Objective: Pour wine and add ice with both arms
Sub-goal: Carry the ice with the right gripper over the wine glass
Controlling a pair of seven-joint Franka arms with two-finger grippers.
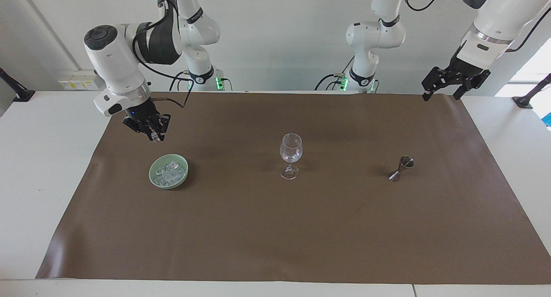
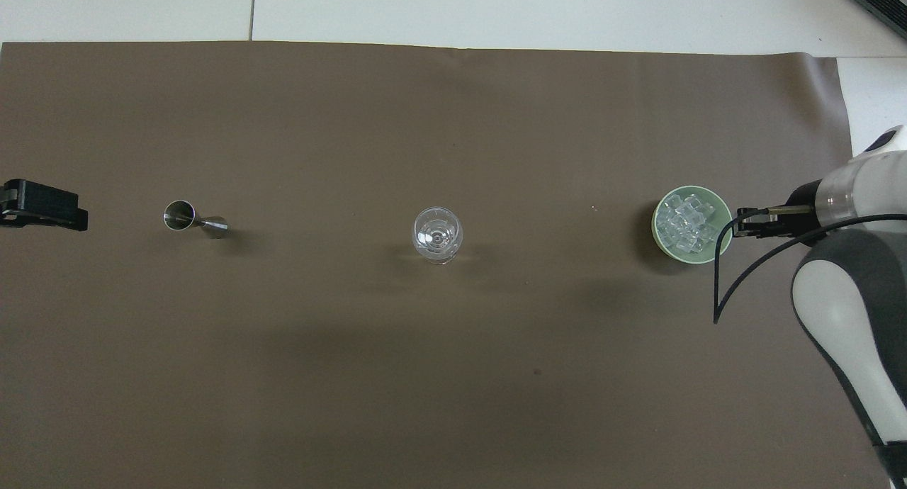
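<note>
So the whole working area is one big brown mat [image 1: 301, 228] laid over a white table [image 1: 38, 168], and most of it is just bare mat. The strip of mat farthest from the robots has nothing standing on it, and so does the stretch between the items and the robots' end. White table shows past the mat at both arms' ends.

Count-wise it's pretty sparse: one green bowl [image 1: 151, 176], one wine glass [image 1: 291, 155], one metal jigger [image 1: 402, 168], two arms. All three items sit in a loose row across the middle of the mat, well apart from each other. The glass stands upright dead centre, the bowl is toward the right arm's end, and the jigger is toward the left arm's end, standing upright by the look of it.

The ice [image 1: 171, 172] is a heap of clear cubes in the bowl, too jumbled for me to count.

The right gripper [image 1: 154, 135] hangs in the air above the bowl. Its fingertips are partly open around something, and there's a small pale glint right at the tips, could be a cube, but I honestly can't tell.

The left gripper [image 1: 443, 92] waits up high over the mat at the left arm's end, about level with the row of items, fingers spread wide with nothing between them.
</note>
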